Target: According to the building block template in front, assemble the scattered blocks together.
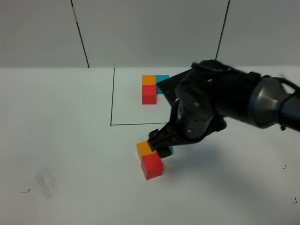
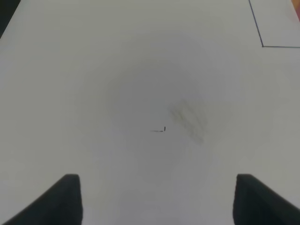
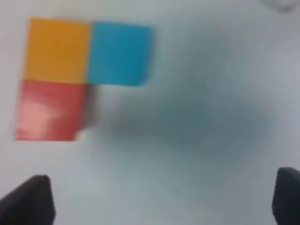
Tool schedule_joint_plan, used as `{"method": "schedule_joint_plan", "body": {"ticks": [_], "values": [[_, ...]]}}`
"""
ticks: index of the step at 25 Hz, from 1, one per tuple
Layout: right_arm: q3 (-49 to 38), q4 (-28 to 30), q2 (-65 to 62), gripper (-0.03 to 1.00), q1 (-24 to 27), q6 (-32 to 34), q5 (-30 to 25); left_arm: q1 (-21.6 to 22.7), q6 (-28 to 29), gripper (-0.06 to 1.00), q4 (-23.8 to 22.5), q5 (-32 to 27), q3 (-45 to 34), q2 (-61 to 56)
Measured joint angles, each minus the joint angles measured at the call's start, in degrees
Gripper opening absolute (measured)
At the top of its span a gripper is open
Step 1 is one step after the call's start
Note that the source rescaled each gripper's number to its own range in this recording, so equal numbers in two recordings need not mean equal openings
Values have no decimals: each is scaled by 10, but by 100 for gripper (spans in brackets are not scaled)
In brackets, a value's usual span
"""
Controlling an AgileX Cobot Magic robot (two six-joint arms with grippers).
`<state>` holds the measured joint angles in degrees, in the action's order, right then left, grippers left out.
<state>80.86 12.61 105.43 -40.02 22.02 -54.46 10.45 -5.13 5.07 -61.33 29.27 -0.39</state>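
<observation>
**White tabletop, grey panelled wall**

A matte white table runs back to a pale grey wall split by two dark seams. A faint smudge lies near left.

Inside the black-lined rectangle at the far middle sits the building block template.

Nearer, the scattered blocks lie touching in an L.

The right gripper hovers just over them, jaws spread, holding nothing.

The left gripper hangs open over bare table.

A lab bench: bare white tabletop, grey partition panels
</observation>
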Motion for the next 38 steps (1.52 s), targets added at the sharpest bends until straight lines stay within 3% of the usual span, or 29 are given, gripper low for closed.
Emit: {"method": "schedule_joint_plan", "body": {"ticks": [5,11,16,23,30,38], "values": [[0,58,-55,87,103,-54,-58,0,-1,61,0,0,0,0],[0,83,-116,81,259,-176,-139,0,-1,61,0,0,0,0],[-10,73,-198,77,349,-217,-149,0,-1,61,0,0,0,0],[-12,-4,-374,74,356,-248,-153,0,-1,61,0,0,0,0],[-19,-8,-560,74,356,-250,-154,0,-1,61,0,0,0,0],[-167,-7,-764,74,356,-242,-155,0,-1,61,0,0,0,0]]}}
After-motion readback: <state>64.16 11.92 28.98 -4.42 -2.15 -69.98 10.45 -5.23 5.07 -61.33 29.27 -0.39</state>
